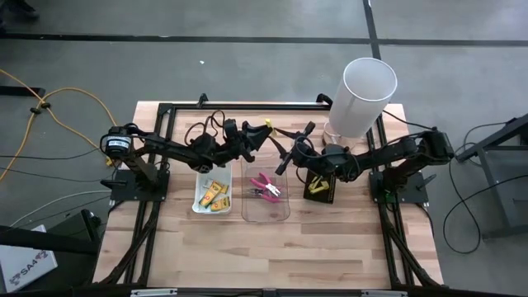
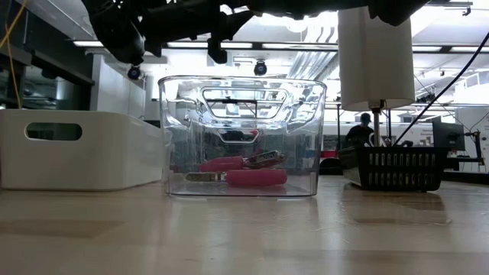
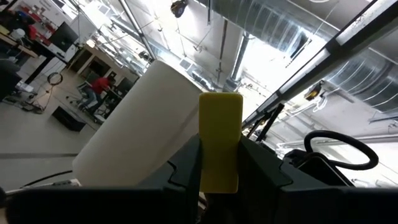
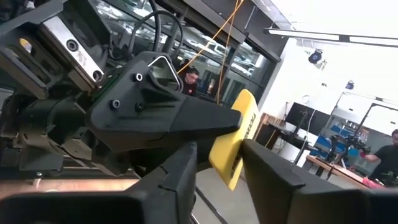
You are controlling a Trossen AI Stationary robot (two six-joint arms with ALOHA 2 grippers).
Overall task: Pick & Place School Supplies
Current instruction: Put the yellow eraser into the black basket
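The left gripper (image 3: 219,177) pinches a small yellow box (image 3: 220,140) between its two dark fingers (image 3: 186,165); the box stands up past the fingertips, its lower end showing between them. In the high view this gripper (image 1: 266,132) hangs above the table's far middle, over the far end of the clear tray (image 1: 266,206), and the box shows only as a yellow speck at its tip. Seen from the right wrist, the same yellow box (image 4: 236,140) sticks out edge-on from the left gripper (image 4: 211,124), with dark print on it too small to read.

The right gripper (image 4: 219,163) faces it from just beside, its fingers (image 4: 180,174) spread apart with nothing between them; the box sits beyond their tips. From above, the right gripper (image 1: 289,157) is mostly a dark tangle but its fingers show apart in a V.

Below, two pink-handled pliers (image 1: 266,186) lie in the clear tray; the low view shows them (image 2: 244,172) resting on its floor, jaws blurred by the clear wall. The white tray (image 1: 200,203) beside it holds several more yellow boxes (image 1: 214,195). The black basket (image 1: 318,191), partly covered by the right arm, holds something yellow and black that I cannot make out. The tall white cylinder (image 1: 363,95) stands at the far right, its top cut off in the low view.
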